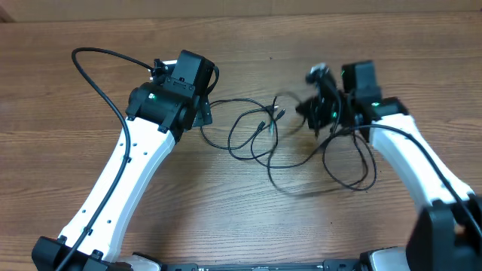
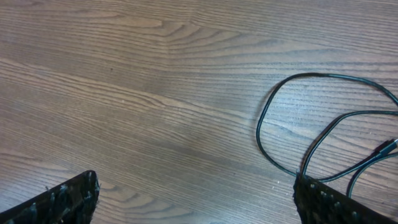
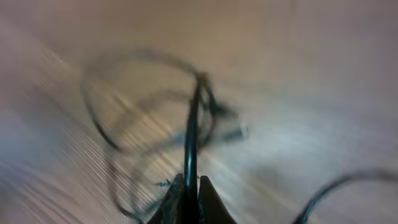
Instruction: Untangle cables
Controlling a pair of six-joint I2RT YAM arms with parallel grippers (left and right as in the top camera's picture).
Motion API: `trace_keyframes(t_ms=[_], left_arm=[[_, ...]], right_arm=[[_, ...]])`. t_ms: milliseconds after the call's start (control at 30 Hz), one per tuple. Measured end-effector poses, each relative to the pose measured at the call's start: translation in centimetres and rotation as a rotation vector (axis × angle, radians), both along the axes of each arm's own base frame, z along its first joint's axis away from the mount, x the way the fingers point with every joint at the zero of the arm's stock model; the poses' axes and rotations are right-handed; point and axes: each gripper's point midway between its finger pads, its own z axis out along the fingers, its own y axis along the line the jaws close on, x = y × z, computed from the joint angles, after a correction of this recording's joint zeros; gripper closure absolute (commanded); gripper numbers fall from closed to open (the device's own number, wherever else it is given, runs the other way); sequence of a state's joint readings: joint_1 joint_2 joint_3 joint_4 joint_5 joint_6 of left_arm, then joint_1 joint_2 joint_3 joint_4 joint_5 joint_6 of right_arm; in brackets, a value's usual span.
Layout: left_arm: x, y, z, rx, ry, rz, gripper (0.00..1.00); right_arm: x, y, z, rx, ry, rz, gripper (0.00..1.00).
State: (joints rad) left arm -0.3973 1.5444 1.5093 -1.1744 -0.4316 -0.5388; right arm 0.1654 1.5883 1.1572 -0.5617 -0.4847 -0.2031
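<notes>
While the right gripper (image 1: 322, 113) pinches one black strand between fully closed fingers, the cables (image 1: 261, 126) sprawl in loose, overlapping loops across the middle of the wooden table (image 1: 241, 38), between the two arms. The right wrist view is badly blurred, yet it shows the gripper (image 3: 188, 186) shut on a cable (image 3: 191, 137) that runs straight out from the fingertips toward a smeared knot of loops.

The left gripper (image 1: 205, 107) sits at the tangle's left edge with its jaws spread wide and nothing between them. From the left wrist, one finger (image 2: 68, 199) shows at the lower left corner and the other (image 2: 323, 202) at the lower right, with bare wood grain across the whole gap. A loop of cable (image 2: 259, 127) curves just beside the right-hand finger, and its strands pass at that finger's tip; whether they touch it cannot be told.

Overhead, the outermost loops reach toward the right arm's white link on one side and the left gripper on the other. Bare wood lies beyond both grippers along the far side, and a broad stretch opens between the two arms toward the near edge. A thicker cord (image 1: 98, 71) arcs out from the left arm over the table's left part.
</notes>
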Motion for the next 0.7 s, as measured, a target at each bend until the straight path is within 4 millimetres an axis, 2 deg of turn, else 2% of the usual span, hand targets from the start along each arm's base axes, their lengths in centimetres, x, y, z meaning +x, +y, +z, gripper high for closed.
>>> trace_keyframes(t_ms=[33, 67, 100, 133, 267, 367, 500, 567, 600, 700], left_arm=[[0.0, 0.0, 0.0, 0.0, 0.0, 0.0, 0.01], [0.0, 0.0, 0.0, 0.0, 0.0, 0.0, 0.0], [0.0, 0.0, 0.0, 0.0, 0.0, 0.0, 0.0], [0.0, 0.0, 0.0, 0.0, 0.0, 0.0, 0.01], [0.0, 0.0, 0.0, 0.0, 0.0, 0.0, 0.01], [0.0, 0.0, 0.0, 0.0, 0.0, 0.0, 0.01], [0.0, 0.0, 0.0, 0.0, 0.0, 0.0, 0.0], [0.0, 0.0, 0.0, 0.0, 0.0, 0.0, 0.01], [0.0, 0.0, 0.0, 0.0, 0.0, 0.0, 0.0], [0.0, 0.0, 0.0, 0.0, 0.0, 0.0, 0.0]], right_arm=[[0.5, 0.3, 2.8, 0.04, -0.045, -0.019, 0.96], [0.6, 0.4, 4.4, 0.061, -0.07, -0.027, 0.96], [0.6, 0.5, 5.4, 0.078, -0.085, -0.037, 0.96], [0.5, 0.3, 5.7, 0.079, -0.08, -0.05, 0.96], [0.3, -1.7, 3.9, -0.006, -0.006, -0.169, 0.96], [0.8, -5.1, 2.5, -0.14, 0.02, -0.351, 0.96], [1.0, -7.9, 1.9, -0.208, 0.04, -0.494, 0.96], [1.0, -10.1, 1.7, -0.238, 0.055, -0.583, 0.96], [0.8, -12.4, 1.4, -0.262, 0.075, -0.664, 0.96], [0.4, -15.3, 1.1, -0.278, 0.106, -0.757, 0.96]])
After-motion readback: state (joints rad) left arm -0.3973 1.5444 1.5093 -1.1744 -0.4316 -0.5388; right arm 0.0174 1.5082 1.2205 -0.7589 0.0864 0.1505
